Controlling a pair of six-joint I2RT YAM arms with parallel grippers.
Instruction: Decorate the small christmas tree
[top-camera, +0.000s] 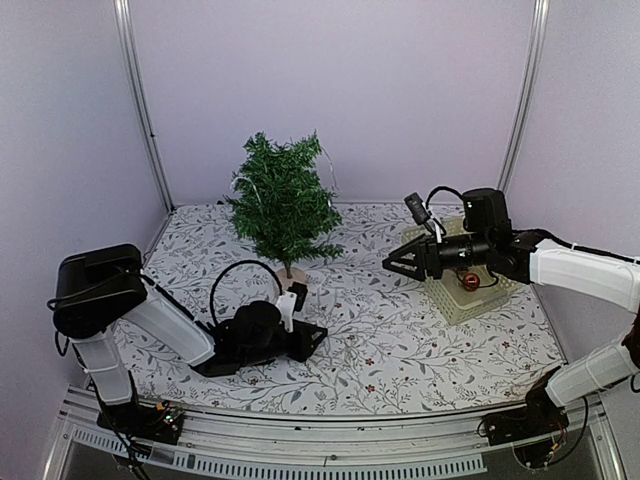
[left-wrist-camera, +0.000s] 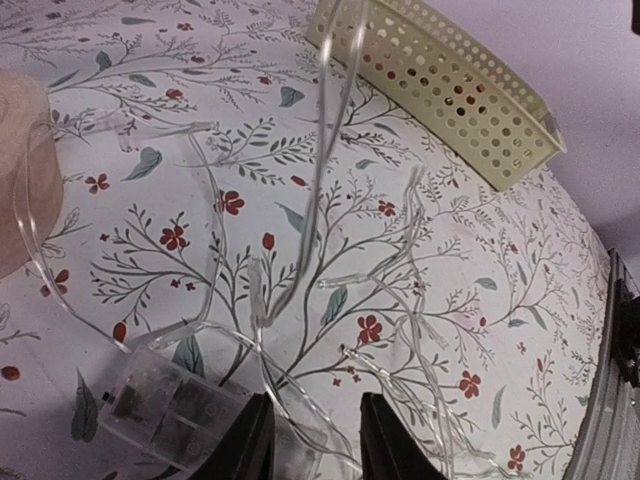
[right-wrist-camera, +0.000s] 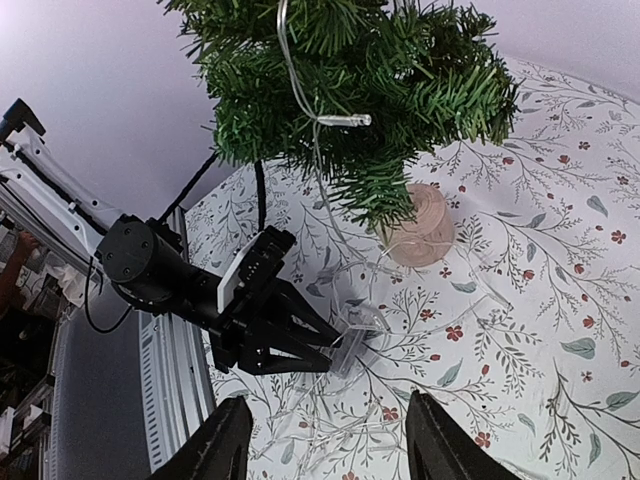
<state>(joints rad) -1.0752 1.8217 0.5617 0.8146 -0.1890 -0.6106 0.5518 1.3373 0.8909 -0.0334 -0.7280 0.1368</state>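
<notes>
Top external: right claw (top-camera: 388, 263) hangs between tree (top-camera: 283, 200), basket (top-camera: 472, 306).

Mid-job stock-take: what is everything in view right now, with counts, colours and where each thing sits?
small christmas tree: one, dark green, pinkish base, standing mid-table toward the back
light string: one, clear, hanging from the tree down onto the cloth
battery box: one, clear, at the left gripper's tips
basket: one, pale yellow, perforated, table's right side
ornament: one, reddish, inside the basket
tablecloth: one, white floral, covering the table
left gripper: black, low near the tree's base
right gripper: black, open, raised beside the basket
</notes>
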